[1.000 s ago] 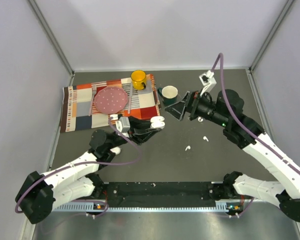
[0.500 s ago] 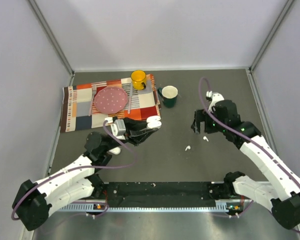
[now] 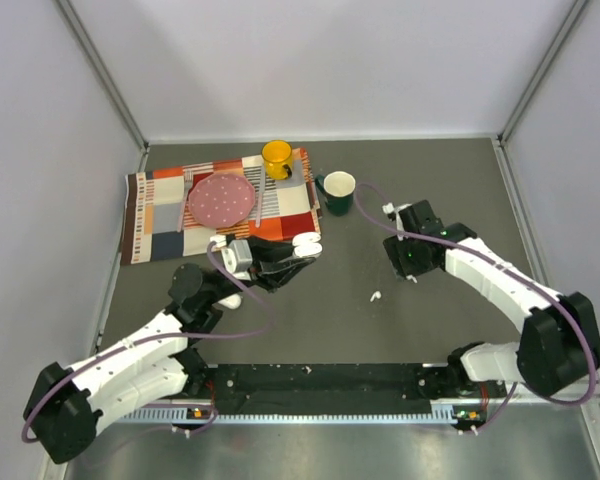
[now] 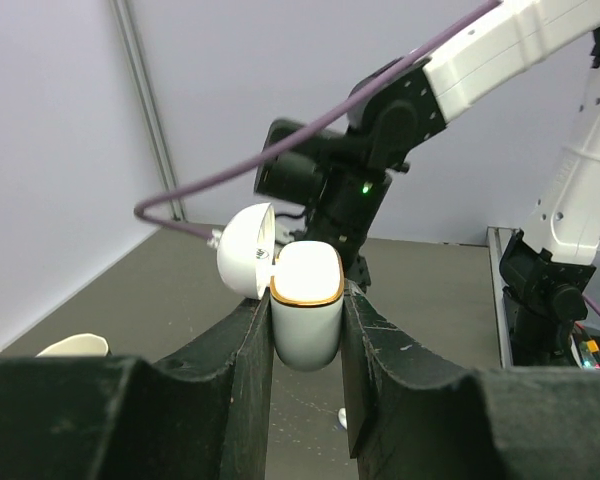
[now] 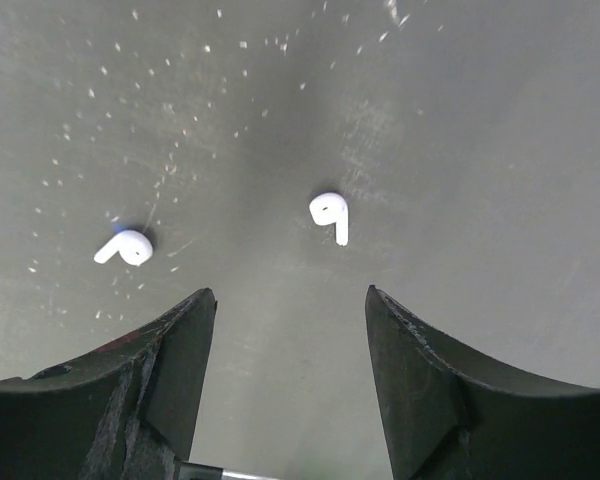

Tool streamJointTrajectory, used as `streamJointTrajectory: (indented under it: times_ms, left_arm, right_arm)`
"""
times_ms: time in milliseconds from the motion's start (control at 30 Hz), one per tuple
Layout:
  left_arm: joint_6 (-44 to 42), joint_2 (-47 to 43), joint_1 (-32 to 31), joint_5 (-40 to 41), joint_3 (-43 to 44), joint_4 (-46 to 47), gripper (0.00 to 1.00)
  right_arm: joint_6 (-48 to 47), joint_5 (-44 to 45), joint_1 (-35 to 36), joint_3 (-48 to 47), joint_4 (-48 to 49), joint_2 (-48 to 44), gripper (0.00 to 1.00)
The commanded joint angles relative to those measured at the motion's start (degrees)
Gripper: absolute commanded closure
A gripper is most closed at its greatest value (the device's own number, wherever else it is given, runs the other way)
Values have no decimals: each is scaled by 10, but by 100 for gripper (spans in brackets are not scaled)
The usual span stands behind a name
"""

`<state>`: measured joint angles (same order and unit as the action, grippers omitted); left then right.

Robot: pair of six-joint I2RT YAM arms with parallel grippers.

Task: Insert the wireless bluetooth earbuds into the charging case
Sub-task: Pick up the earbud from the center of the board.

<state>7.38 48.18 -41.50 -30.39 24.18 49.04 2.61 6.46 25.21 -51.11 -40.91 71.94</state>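
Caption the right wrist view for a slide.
Right pincer open above two tiny glossy white plastic earbuds lying apart on the dark grey table.

I saw the charging case (image 4: 307, 310), a smooth white pebble with a gold-toned rim, clamped upright in the left pincer (image 4: 307, 345), its lid swung open to one side, just nearer than the green mug (image 3: 338, 192) and slightly left. Nearer than the mug and rightward, one earbud (image 5: 329, 215) and the other earbud (image 5: 124, 247), glossy white, lay apart on the tabletop (image 3: 450, 180).
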Motion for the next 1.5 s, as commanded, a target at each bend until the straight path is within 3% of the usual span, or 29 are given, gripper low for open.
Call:
streamJointTrajectory:
  times_ms: [0,567,1167,1467]
  left_arm:
    - [-9,-26,-2,7,-1,9,100]
    - [-26,-36,-1,17,-5,-7,100]
    - [-42,-57,-1,33,-9,-36,100]
    - [-47,-63,0,39,-9,-46,100]
  right_arm:
    - [-5,5,0,-24,-10,33,38]
    - [10,-51,-56,-34,6,116,47]
    - [47,-55,-82,-40,40,179,48]
    - [75,-101,-98,-27,51,189,49]
